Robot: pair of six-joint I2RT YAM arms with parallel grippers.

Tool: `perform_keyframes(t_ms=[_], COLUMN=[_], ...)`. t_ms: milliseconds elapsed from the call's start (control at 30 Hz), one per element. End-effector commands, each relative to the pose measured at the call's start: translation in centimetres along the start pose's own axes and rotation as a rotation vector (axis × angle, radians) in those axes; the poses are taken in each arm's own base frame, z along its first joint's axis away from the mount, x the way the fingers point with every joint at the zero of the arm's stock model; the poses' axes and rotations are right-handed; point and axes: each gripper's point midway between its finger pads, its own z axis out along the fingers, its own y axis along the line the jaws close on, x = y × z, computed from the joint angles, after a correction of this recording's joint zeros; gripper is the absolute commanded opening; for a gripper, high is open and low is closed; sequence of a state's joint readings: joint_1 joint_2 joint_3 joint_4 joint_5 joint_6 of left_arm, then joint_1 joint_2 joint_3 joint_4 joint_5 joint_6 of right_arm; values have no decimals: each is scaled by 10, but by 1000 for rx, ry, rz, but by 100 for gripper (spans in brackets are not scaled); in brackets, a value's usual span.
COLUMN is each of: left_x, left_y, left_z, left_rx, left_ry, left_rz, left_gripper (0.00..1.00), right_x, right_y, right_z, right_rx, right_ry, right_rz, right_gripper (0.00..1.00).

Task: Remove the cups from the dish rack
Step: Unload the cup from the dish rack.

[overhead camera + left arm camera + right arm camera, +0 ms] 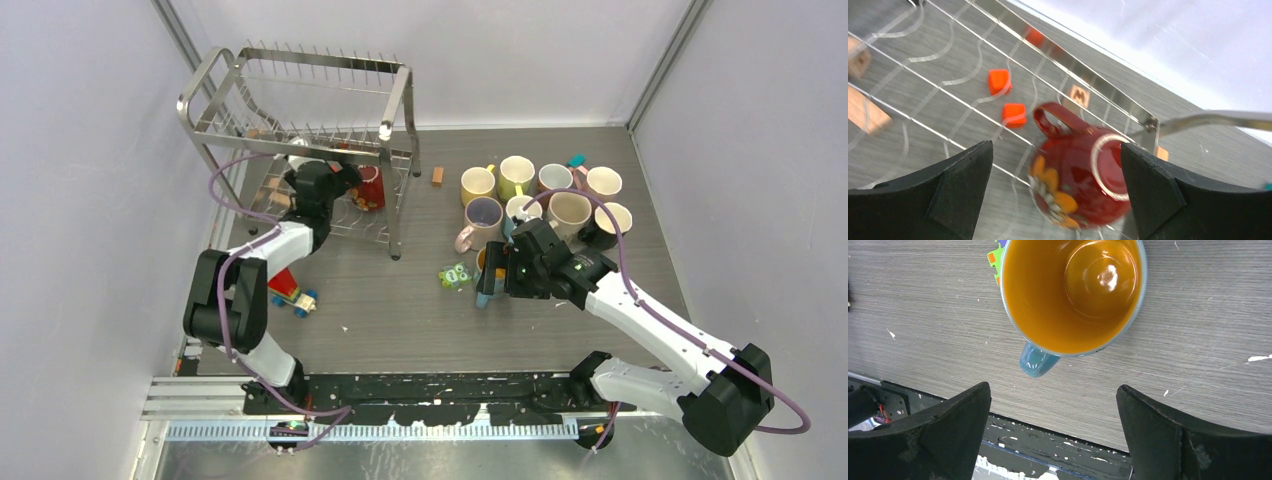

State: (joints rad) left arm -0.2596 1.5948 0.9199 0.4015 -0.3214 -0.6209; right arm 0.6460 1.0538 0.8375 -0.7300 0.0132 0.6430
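Right gripper (1052, 390): jaws spread wide, nothing held. A blue mug with orange inside (1073, 290) stands upright on the table (400, 300) just ahead of the fingertips, not touched, so it counts as unloaded. Further back on the right, a group of mugs (568, 212), about eight, sits bunched on the table, well apart from the dish rack (393, 205). Left gripper (1056, 147): reaches into the rack's lower tier, jaws fully released, near a red mug (1078, 180) that lies tilted on the wire shelf; no contact seen. No other cup shows in the rack. Judgement: task nearly finished, with the red mug left to grasp and carry out.
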Motion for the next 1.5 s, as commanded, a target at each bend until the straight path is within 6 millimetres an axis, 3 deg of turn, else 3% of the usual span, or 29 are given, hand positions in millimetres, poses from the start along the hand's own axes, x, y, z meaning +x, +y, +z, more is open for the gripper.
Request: perform_keyframes(t_ms=[0,300,467,633,1000,1467], left_x=[-25,-32,-40,-29,11,18], left_y=[-7,-23,-29,-44,-49,-48], left_z=[20,63,76,86,87,68], left_rx=[160,404,480,577,681,708], left_ry=[-78,-23,14,127,302,397], left_rz=[65,103,81,72,52,112], left_gripper=[99,99,99,99,99,100], right_x=[-8,-8,-8,-7,-6,-3], right_y=[6,2,-1,1,1,1], right_z=[-1,1,2,6,7,6], right_rx=[-22,5,20,21,20,9], right_ry=[-29,-17,-15,0,7,4], right_rz=[3,-11,-17,-18,-19,-13], right_gripper=[100,100,100,100,100,100])
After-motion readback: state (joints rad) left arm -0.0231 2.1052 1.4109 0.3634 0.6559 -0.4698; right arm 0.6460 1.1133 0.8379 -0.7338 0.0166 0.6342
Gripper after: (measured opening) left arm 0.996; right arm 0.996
